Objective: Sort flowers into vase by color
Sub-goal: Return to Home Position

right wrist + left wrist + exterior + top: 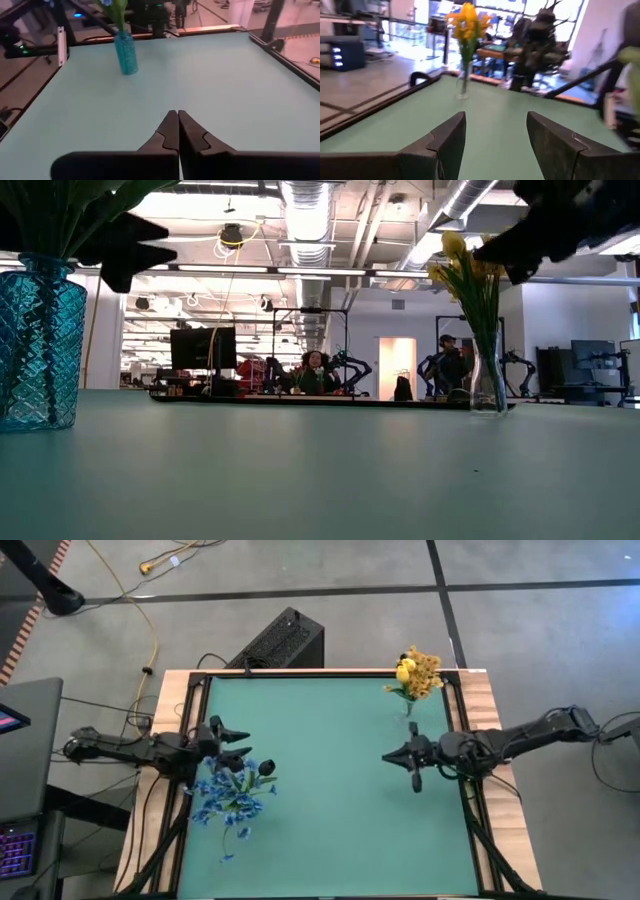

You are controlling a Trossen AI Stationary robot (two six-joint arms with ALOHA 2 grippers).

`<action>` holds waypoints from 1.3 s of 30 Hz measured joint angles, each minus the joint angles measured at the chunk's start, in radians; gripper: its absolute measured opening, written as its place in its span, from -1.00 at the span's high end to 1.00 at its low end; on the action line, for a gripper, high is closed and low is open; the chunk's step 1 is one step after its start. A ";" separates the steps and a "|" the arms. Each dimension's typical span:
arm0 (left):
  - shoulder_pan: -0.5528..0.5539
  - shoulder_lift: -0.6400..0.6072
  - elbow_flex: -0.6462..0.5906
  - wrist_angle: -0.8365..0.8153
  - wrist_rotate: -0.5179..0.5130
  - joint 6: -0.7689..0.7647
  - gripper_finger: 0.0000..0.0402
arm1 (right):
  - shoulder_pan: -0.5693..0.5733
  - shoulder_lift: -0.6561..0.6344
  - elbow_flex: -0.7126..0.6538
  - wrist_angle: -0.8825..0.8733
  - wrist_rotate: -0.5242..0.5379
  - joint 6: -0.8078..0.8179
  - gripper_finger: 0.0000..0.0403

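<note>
Blue flowers (pixel 232 792) stand bunched in a blue patterned glass vase (pixel 40 350) near the table's left edge; the vase also shows in the right wrist view (pixel 125 52). Yellow-orange flowers (pixel 417 673) stand in a clear glass vase (pixel 487 385) at the far right; that vase shows in the left wrist view (pixel 464 80) too. My left gripper (pixel 234 741) hovers open above the table just beyond the blue bunch, holding nothing. My right gripper (pixel 400 762) hangs shut over the table's right part, nearer than the yellow vase, empty.
The green table top (pixel 330 790) lies bare between the two vases. A wooden frame and dark rails (pixel 470 790) border it. A black box (pixel 282 640) sits on the floor beyond the far edge. People and other robot arms (pixel 320 370) show in the room behind.
</note>
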 joint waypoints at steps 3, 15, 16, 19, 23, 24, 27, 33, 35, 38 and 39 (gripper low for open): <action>0.000 -0.042 -0.001 -0.006 0.022 -0.009 0.01 | -0.027 -0.067 -0.053 0.005 -0.011 0.017 0.89; 0.000 -0.117 -0.113 0.098 -0.036 -0.025 0.01 | -0.031 -0.406 -0.283 0.109 -0.037 0.037 0.92; 0.000 -0.118 -0.113 0.100 -0.036 -0.033 0.01 | -0.025 -0.427 -0.299 0.110 -0.037 0.038 0.92; 0.000 -0.118 -0.113 0.098 -0.040 -0.049 0.01 | -0.012 -0.481 -0.346 0.111 -0.037 0.039 0.87; 0.000 -0.118 -0.114 0.101 -0.041 -0.058 0.01 | -0.008 -0.536 -0.389 0.128 -0.036 0.039 0.88; 0.000 -0.118 -0.114 0.101 -0.040 -0.060 0.01 | -0.008 -0.544 -0.389 0.108 -0.036 0.040 0.89; 0.000 -0.118 -0.114 0.106 -0.041 -0.063 0.01 | -0.012 -0.550 -0.389 0.098 -0.036 0.036 0.91; 0.000 -0.118 -0.115 0.103 -0.039 -0.083 0.01 | -0.044 -0.552 -0.389 0.061 -0.035 -0.027 0.83; 0.000 -0.118 -0.115 0.090 -0.035 -0.085 0.01 | -0.056 -0.551 -0.390 0.047 -0.037 -0.059 0.83; 0.000 -0.117 -0.115 0.050 -0.032 -0.090 0.01 | -0.071 -0.549 -0.390 0.042 -0.063 -0.076 0.86; 0.000 -0.117 -0.116 0.036 -0.032 -0.096 0.01 | -0.077 -0.549 -0.390 0.040 -0.073 -0.076 0.88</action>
